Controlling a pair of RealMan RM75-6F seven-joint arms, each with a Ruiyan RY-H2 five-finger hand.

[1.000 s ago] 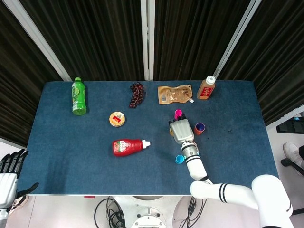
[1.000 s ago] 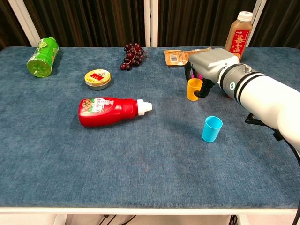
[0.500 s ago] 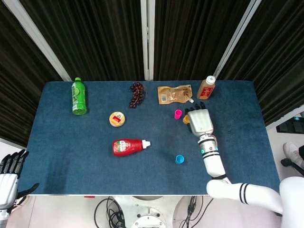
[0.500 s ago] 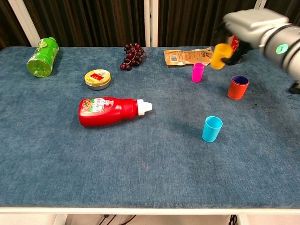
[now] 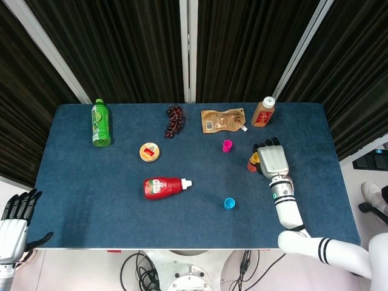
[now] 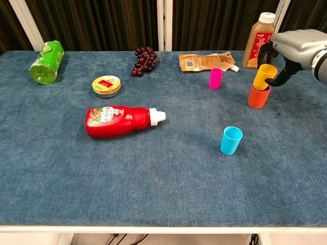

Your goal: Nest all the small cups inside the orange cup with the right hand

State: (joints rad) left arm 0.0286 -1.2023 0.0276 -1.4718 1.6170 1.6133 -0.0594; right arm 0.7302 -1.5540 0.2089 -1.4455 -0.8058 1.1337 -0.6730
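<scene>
The orange cup [image 6: 258, 97] [image 5: 251, 168] stands upright at the right of the table. A small yellow cup [image 6: 266, 75] [image 5: 254, 159] sits tilted in its mouth, and my right hand [image 6: 295, 49] [image 5: 273, 160] grips it from the right. A pink cup [image 6: 216, 78] [image 5: 227, 145] stands to the left, near the pouch. Closer to the table's front stands a blue cup [image 6: 231, 140] [image 5: 228, 203], on its own. My left hand [image 5: 14, 220] hangs above table height, just off the table's left front corner, fingers spread and holding nothing.
A red ketchup bottle [image 6: 121, 121] lies mid-table. Behind it are a round tin [image 6: 107, 86], a green bottle [image 6: 45, 62] on its side, grapes [image 6: 144, 59], a brown pouch [image 6: 205, 61] and a brown drink bottle [image 6: 260, 33] just behind the orange cup.
My right hand lifted the yellow cup from beside the pink cup, carried it right and lowered it into the orange cup's mouth. The left hand has barely moved.
</scene>
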